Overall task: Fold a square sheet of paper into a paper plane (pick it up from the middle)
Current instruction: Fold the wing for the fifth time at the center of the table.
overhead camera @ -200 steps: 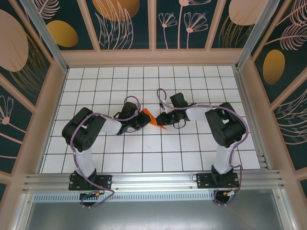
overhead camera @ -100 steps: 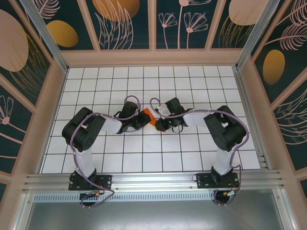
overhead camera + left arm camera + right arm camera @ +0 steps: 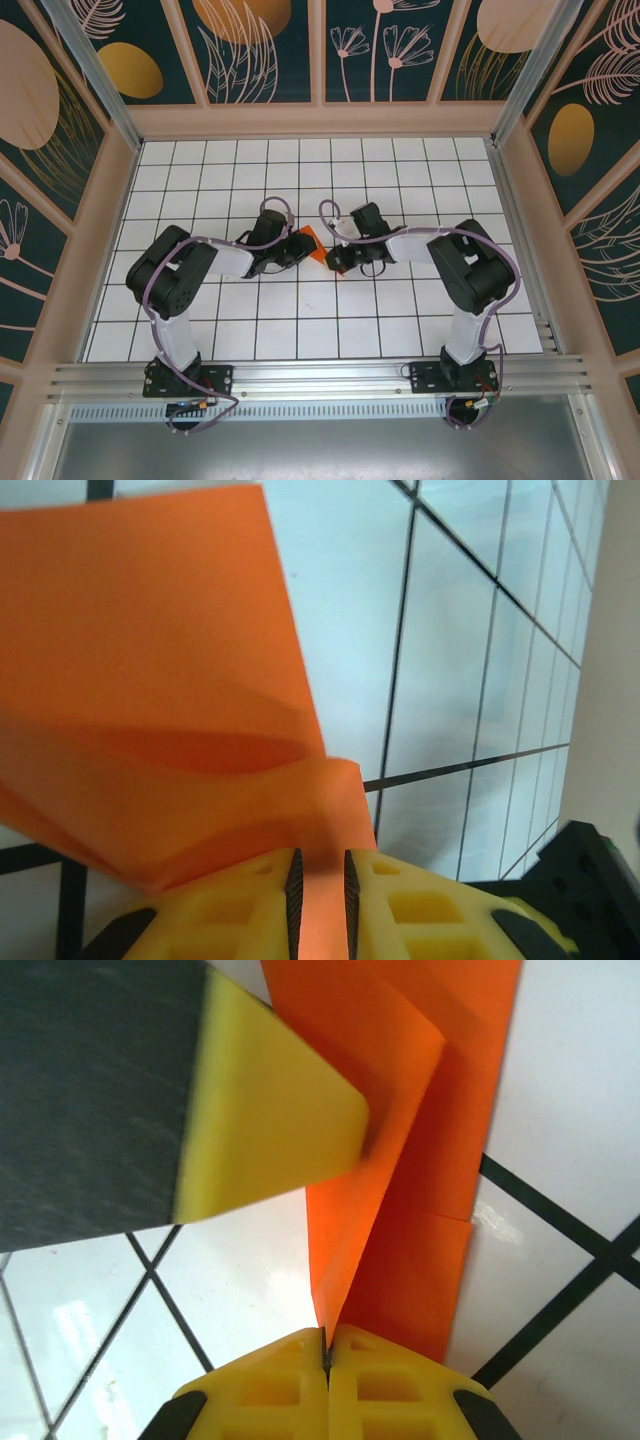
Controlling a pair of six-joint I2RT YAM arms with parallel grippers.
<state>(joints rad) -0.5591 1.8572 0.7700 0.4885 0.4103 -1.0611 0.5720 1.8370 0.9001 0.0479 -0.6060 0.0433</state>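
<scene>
Paper, a sheet of orange paper (image 3: 311, 243) with creases folded into it, sits just above the middle of the white gridded table (image 3: 300, 330), caught between the two grippers that meet there nose to nose. From above, the left arm (image 3: 170, 290) climbs from its base at the near edge, bends sharply at the elbow out to the left, and sends its forearm rightward and a little away, so the left gripper (image 3: 297, 250) reaches the paper from the left. The right arm (image 3: 470, 275) mirrors it, elbow bulging out to the right and forearm lying leftward, with the right gripper (image 3: 336, 258) arriving at the paper's other side. The two wrists are low and nearly level, pointing at each other. Through the right wrist camera, the right gripper (image 3: 327, 1345) has its yellow fingers (image 3: 400, 1380) pressed tight together on the lower end of a crease, the orange flaps spreading upward from the pinch. One yellow finger of the left gripper (image 3: 275, 1130) leans against the paper's face at upper left. Through the left wrist camera, the left gripper (image 3: 320, 880) shows only a narrow slot between its pads, and the sheet (image 3: 150, 680) fills that slot and fans out above it, but it is not pinched there.
</scene>
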